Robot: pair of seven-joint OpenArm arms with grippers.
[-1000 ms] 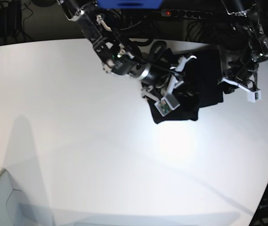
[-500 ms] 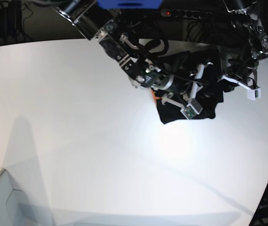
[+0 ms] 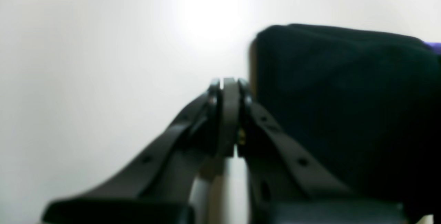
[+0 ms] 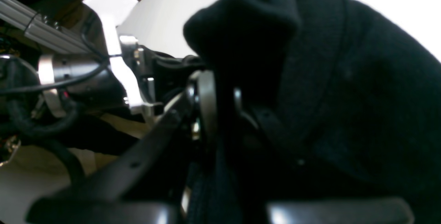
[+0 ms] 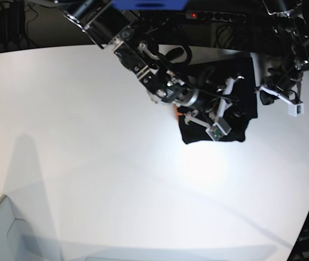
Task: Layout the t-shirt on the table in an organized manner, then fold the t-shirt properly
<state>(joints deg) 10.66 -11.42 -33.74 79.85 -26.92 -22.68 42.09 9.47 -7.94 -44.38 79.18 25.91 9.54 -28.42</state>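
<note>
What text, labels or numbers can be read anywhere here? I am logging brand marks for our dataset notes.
None can be read.
t-shirt: only an orange patch at its edge in the base view and a purple one in the left wrist view, no letters.
right gripper: no legible marking.
left gripper: no marking visible.
table: plain white.

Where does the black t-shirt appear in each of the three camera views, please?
Base: t-shirt bunched upper right, under the right gripper.
Left wrist: dark mass at right, beside the shut left gripper.
Right wrist: fills centre and right, pinched.
Shared landmark: white table.
</note>
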